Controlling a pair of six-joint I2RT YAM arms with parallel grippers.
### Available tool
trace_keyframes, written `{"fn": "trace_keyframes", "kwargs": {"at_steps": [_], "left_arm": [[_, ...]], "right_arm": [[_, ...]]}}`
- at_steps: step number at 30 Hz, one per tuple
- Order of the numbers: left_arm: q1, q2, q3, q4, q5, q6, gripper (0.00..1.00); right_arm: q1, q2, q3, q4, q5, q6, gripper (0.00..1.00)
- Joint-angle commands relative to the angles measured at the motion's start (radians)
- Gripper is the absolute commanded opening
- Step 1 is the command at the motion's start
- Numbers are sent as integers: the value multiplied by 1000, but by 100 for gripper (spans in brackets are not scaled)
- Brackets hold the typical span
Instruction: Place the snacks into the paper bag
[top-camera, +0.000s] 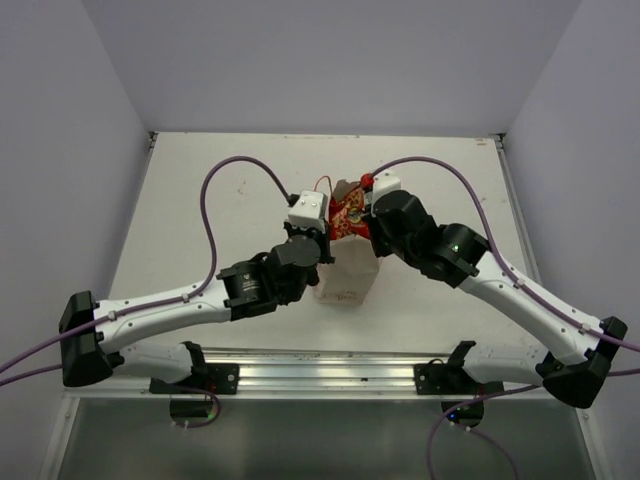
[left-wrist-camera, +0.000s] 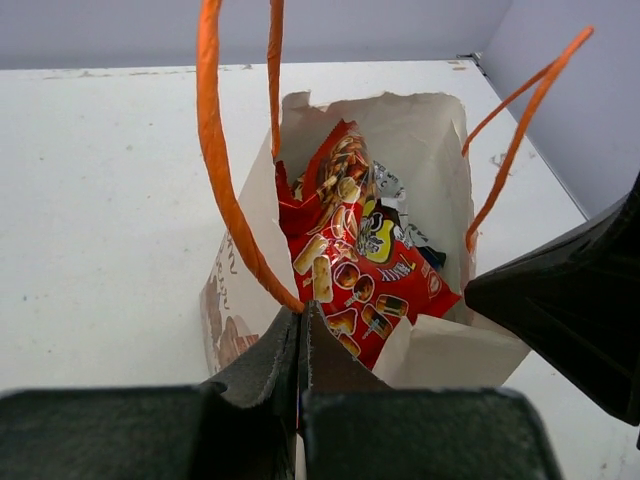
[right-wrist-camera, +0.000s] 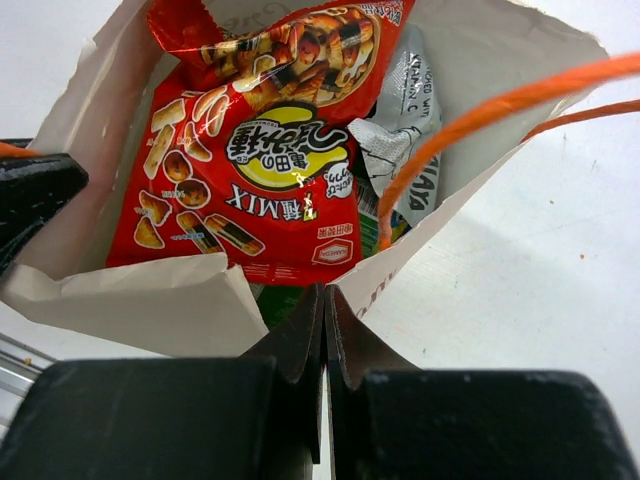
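I see my left gripper (left-wrist-camera: 302, 318) and my right gripper (right-wrist-camera: 325, 300) both pinched tight on the rim of the paper bag (top-camera: 346, 282), which stands on the table (top-camera: 200, 200) with a red snack packet (right-wrist-camera: 250, 180) inside.

The white desk (top-camera: 200, 190) lies pale and matte between grey walls (top-camera: 60, 150). A cream paper bag (top-camera: 348, 280) stands upright on it, about midway left to right, its base nearer the near edge.

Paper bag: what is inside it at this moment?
Inside the paper bag a red snack packet lies on top, with a silver packet beside it. A green packet underneath is partly covered by the red packet.
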Motion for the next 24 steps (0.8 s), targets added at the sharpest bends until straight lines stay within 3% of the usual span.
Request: {"fn": "trace_keyframes", "kwargs": {"at_steps": [1, 14, 24], "left_arm": [[-13, -79, 10, 97, -90, 1, 0], [-15, -153, -94, -115, -169, -159, 0], [-15, -81, -54, -181, -170, -217, 0]], "right_arm": [[52, 15, 85, 79, 77, 27, 0], [133, 34, 53, 91, 118, 61, 0], [139, 14, 9, 40, 130, 105, 1]]}}
